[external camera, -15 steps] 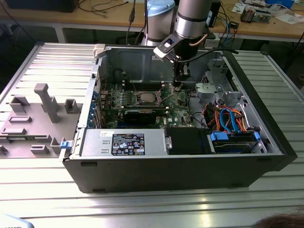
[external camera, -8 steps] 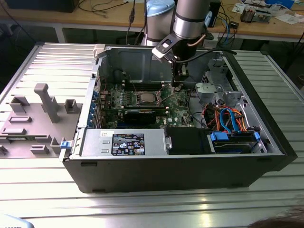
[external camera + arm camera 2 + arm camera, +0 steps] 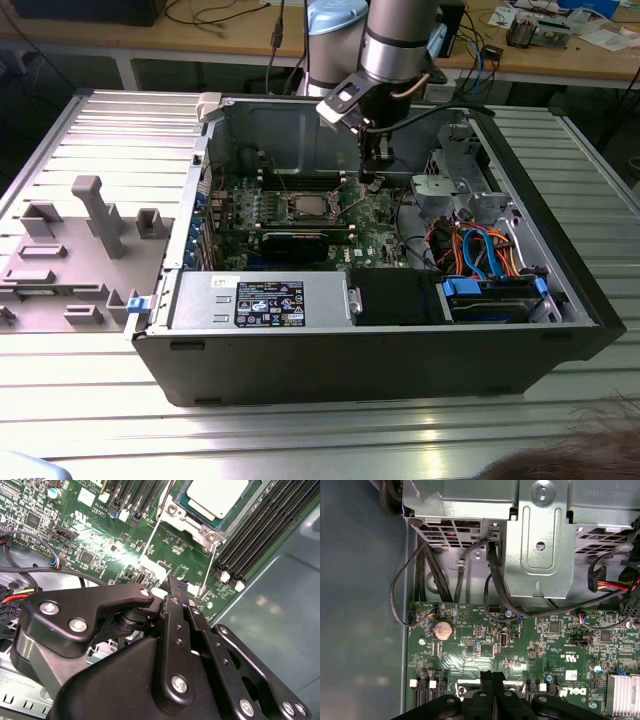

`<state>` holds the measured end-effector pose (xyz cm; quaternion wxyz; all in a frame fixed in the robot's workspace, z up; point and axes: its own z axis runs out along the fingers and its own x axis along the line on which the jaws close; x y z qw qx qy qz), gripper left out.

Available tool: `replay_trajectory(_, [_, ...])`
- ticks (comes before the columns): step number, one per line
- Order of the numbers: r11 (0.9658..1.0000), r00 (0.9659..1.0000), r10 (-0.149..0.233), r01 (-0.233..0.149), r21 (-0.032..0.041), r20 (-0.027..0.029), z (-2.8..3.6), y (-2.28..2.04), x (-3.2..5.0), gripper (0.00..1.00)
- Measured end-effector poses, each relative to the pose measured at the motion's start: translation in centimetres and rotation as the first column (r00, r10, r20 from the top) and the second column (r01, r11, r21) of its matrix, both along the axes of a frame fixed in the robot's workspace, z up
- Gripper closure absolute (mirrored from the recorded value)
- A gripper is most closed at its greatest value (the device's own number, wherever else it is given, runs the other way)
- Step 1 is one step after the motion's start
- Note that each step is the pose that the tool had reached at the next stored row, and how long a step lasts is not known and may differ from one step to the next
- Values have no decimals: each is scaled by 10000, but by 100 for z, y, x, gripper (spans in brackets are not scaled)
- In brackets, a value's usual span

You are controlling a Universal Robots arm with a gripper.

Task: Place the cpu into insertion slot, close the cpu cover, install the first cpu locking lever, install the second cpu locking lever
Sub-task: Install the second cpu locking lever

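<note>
Clenched claw (image 3: 172, 587) pressed at a lever (image 3: 210, 567) beside the slot (image 3: 192, 522), upper frame; cpu (image 3: 217, 495) seated, cover apparently down, levers pending.

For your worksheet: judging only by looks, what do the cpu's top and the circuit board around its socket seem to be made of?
The cpu top looks like dull, matte pale metal with flat, soft reflections. The circuit board looks like glossy green laminate, probably lacquered fibreglass, carrying fine traces and soldered parts.
</note>
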<state>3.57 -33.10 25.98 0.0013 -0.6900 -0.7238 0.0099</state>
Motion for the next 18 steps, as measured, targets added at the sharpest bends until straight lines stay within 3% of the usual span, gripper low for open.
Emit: replay_trajectory(18, [10000,10000,0,0,0,0,-15,0,-76,89])
